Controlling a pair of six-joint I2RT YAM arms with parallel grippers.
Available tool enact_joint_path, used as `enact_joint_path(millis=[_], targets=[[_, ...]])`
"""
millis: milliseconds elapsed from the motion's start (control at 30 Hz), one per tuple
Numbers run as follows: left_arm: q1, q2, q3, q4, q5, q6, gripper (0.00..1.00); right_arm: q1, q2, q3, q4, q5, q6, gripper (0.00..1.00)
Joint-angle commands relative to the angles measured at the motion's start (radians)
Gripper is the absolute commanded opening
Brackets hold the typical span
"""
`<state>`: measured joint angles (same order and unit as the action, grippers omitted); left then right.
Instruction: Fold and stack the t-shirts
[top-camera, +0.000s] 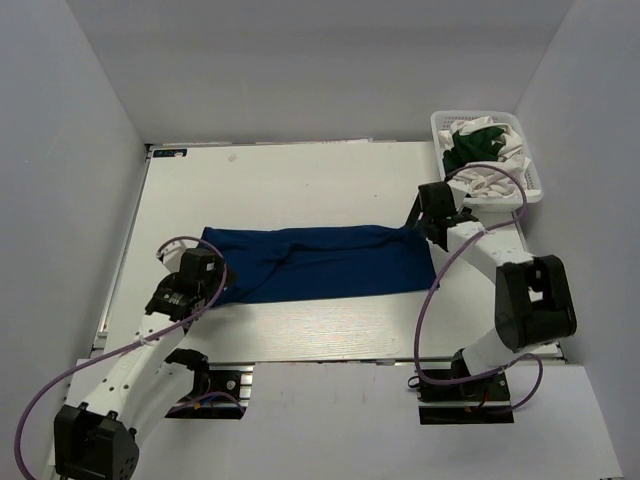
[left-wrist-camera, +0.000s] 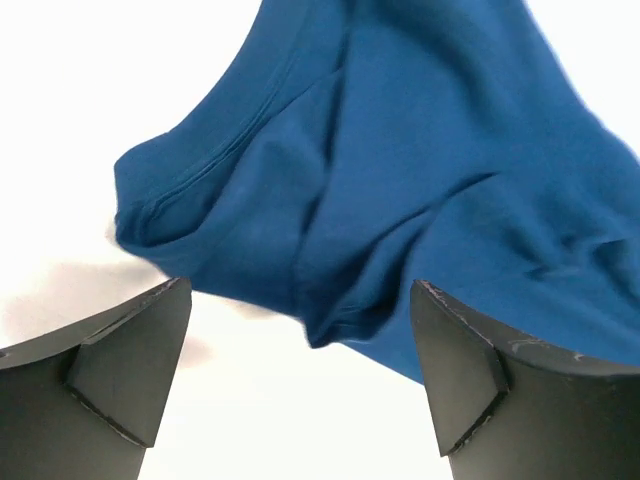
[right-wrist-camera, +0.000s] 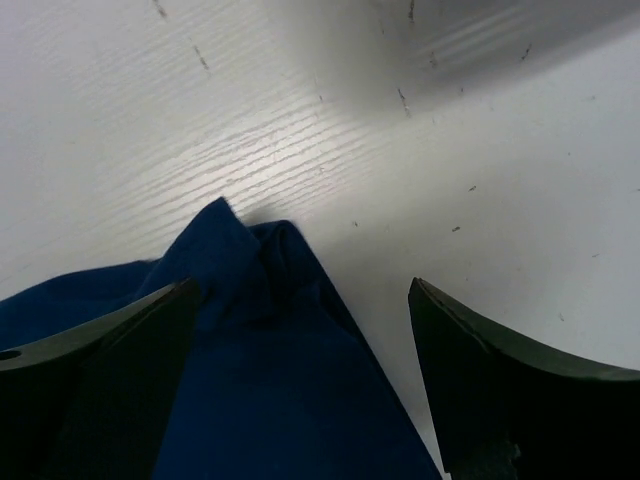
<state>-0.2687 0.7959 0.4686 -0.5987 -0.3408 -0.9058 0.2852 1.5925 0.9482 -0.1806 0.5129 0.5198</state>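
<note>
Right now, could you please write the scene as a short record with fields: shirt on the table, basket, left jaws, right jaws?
Shirt on table: blue t-shirt, lying as a long band across the table, wrinkled at its left end
Basket: white mesh basket at the far right corner, holding a crumpled dark green t-shirt and white t-shirts
Left jaws: open, at the shirt's left end, cloth just ahead, not gripped
Right jaws: open, over the shirt's right corner, not closed on it
Folded stack: none in view

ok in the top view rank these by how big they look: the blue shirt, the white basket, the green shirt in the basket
1. blue shirt, spread out flat, by far the largest
2. white basket
3. green shirt, bunched inside the basket and only partly visible, so its full size is unsure
</note>
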Motion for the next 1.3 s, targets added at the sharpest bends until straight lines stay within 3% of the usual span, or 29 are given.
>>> enact_joint_path(millis=[0, 33, 200, 333, 467, 533, 667, 900, 1100, 1267], targets=[[-0.001, -0.050, 0.074, -0.070, -0.038, -0.024, 1.00, 0.002, -0.121, -0.005, -0.007, -0.036, 0.010, 0.90], [-0.001, -0.063, 0.088, -0.043, -0.038, -0.009, 1.00, 0.006, -0.149, -0.009, 0.010, -0.125, -0.015, 0.90], [-0.001, 0.027, 0.143, 0.146, 0.011, 0.060, 1.00, 0.061, -0.109, 0.043, 0.041, -0.266, -0.073, 0.90], [-0.001, 0.245, 0.232, 0.267, 0.051, 0.133, 1.00, 0.135, -0.010, 0.119, 0.059, -0.330, -0.133, 0.90], [-0.001, 0.454, 0.308, 0.364, 0.126, 0.151, 1.00, 0.172, 0.139, 0.222, 0.026, -0.379, -0.089, 0.90], [0.019, 0.540, 0.337, 0.422, 0.184, 0.151, 1.00, 0.175, 0.196, 0.256, -0.006, -0.370, -0.057, 0.90], [0.019, 0.641, 0.389, 0.387, 0.158, 0.170, 1.00, 0.164, 0.201, 0.239, -0.048, -0.282, 0.002, 0.90], [0.019, 0.739, 0.403, 0.376, 0.122, 0.182, 1.00, 0.097, 0.123, 0.126, -0.132, -0.107, 0.034, 0.90], [0.019, 0.784, 0.432, 0.269, 0.079, 0.154, 1.00, 0.042, 0.093, 0.055, -0.186, -0.076, 0.054, 0.90], [0.010, 0.784, 0.421, 0.280, 0.213, 0.154, 1.00, 0.040, -0.011, -0.008, -0.180, -0.076, 0.056, 0.90]])
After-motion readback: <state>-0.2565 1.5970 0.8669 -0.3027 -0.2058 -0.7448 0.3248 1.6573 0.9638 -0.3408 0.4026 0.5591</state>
